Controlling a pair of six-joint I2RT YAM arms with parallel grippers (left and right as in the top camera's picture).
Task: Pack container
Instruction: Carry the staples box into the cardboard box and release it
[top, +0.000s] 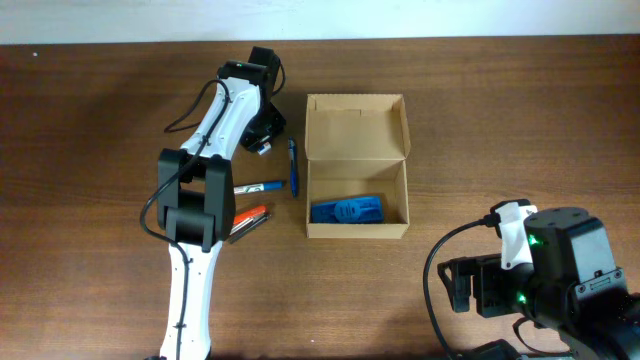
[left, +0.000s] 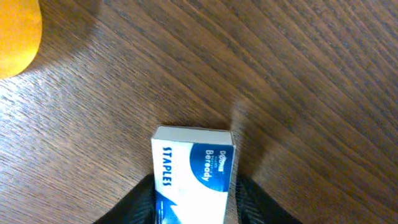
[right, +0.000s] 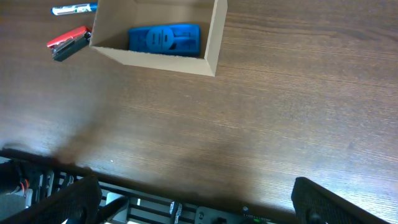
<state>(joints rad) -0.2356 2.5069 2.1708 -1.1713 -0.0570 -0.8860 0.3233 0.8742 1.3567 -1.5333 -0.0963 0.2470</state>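
1. The small tan cardboard container (top: 356, 229) stands open near the middle of the brown wooden surface (top: 500, 120). Its flap lid is folded back toward the far side.
2. Inside the container, close to its near wall, lies a flat blue plastic object (top: 347, 210). I cannot tell what it is.
3. A slim blue pen (top: 293, 167) lies just beside the left wall of the container and runs parallel to it.
4. Further left lie a white and blue marker (top: 258, 187) and, nearer the robot, a red-orange stapler (top: 250, 220). The two are near each other.
5. The left fingers (left: 140, 202) are down at the surface, to the far left of the container, near the far end of the pen.
6. These fingers pinch a white and blue box of staples (left: 194, 168), with one dark finger against each long side. The box lies flat on the surface.
7. A rounded orange object (left: 15, 34) shows in the upper left corner of the left wrist view. The picture edge cuts it off, and I cannot tell what it is.
8. The right fingers (right: 68, 199) are spread wide with nothing between them. They hang over bare surface, well apart from the container, on its near right side.
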